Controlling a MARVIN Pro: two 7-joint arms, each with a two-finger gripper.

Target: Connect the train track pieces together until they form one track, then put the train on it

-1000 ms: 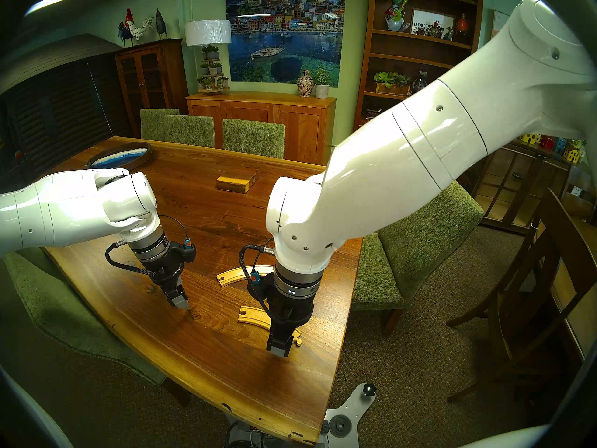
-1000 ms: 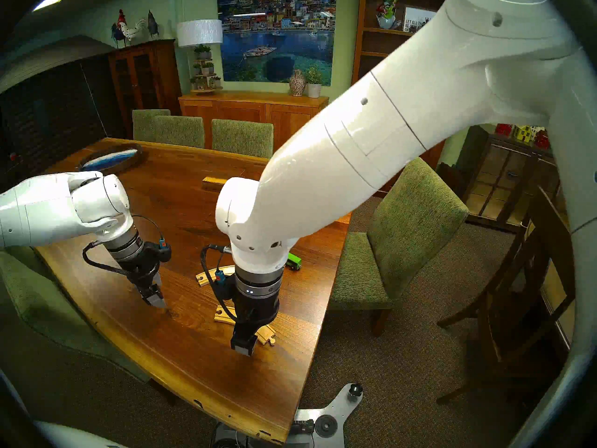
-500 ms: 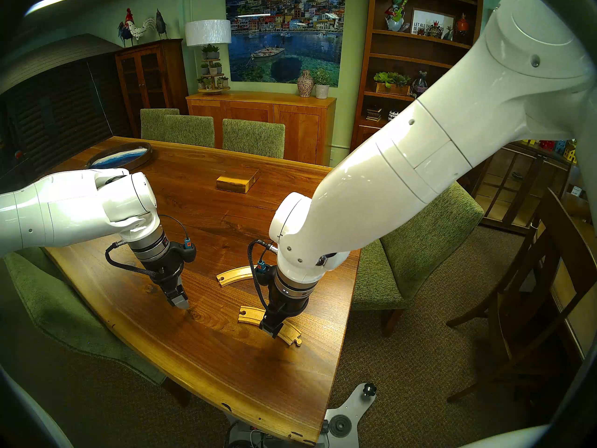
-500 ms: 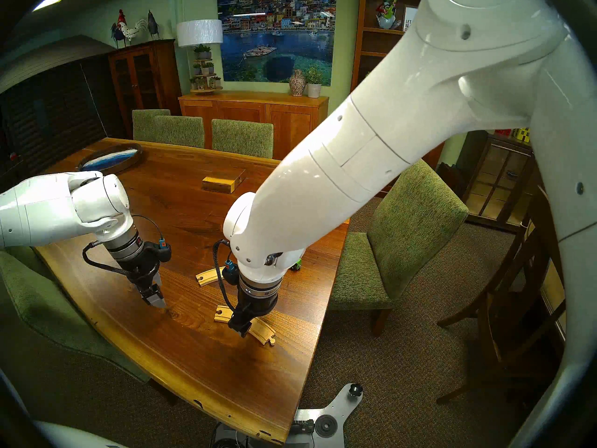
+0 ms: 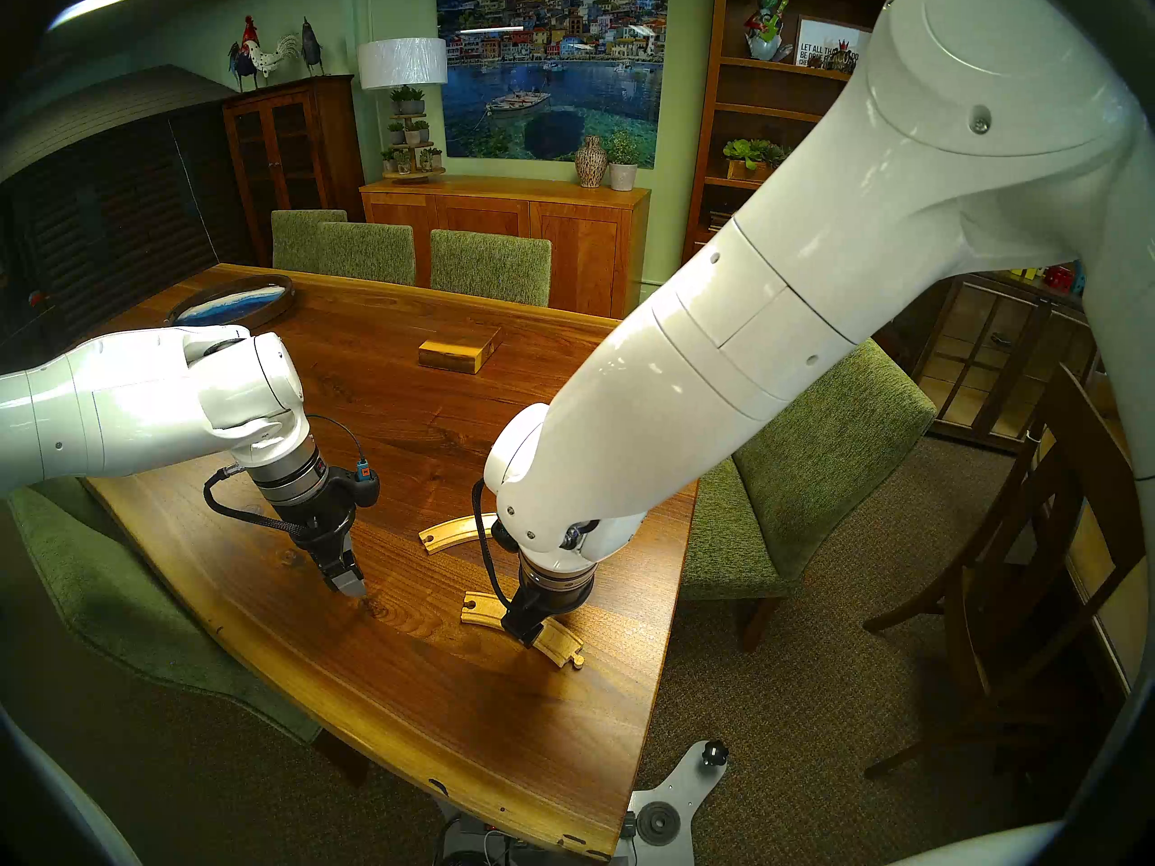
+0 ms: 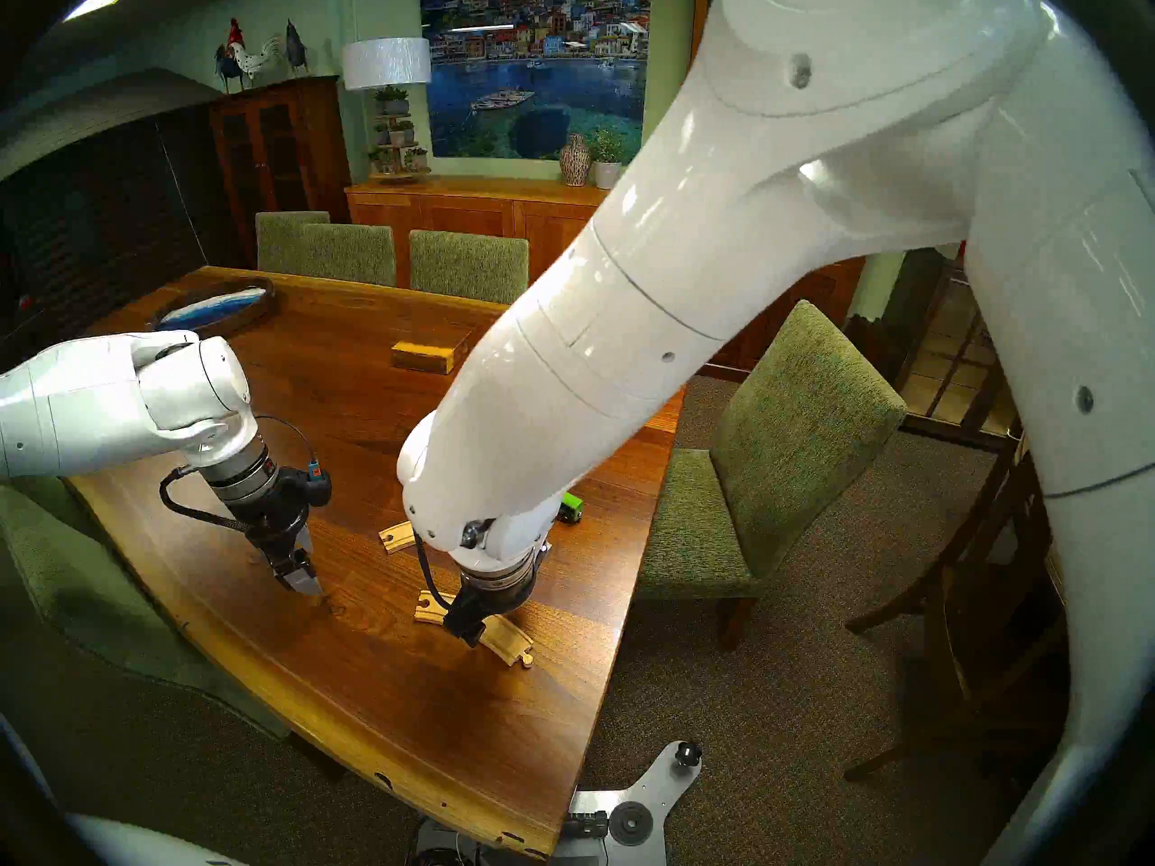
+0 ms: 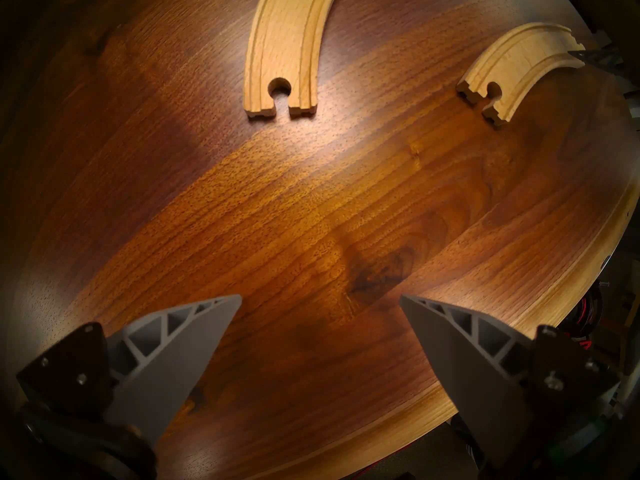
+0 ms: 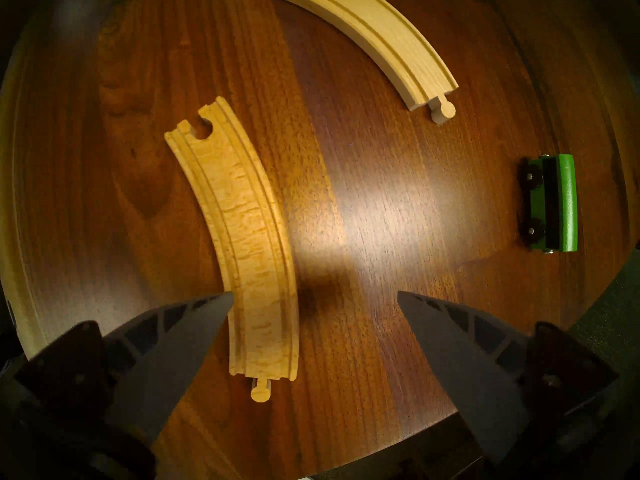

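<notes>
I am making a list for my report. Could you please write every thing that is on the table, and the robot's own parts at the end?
track pieces: 2, pale wood, apart on the table's near right part; nearer one under the right gripper, farther one behind it
train: 1, green with black wheels, tipped on its side, near the table's right edge
wooden box: 1, yellow-brown, rectangular, middle of the table
round tray: 1, dark rim, blue and white inside, far left corner
table: 1, dark brown wood
left gripper: 1, open, empty, over bare table
right gripper: 1, open, low over the nearer piece, not gripping it
</notes>
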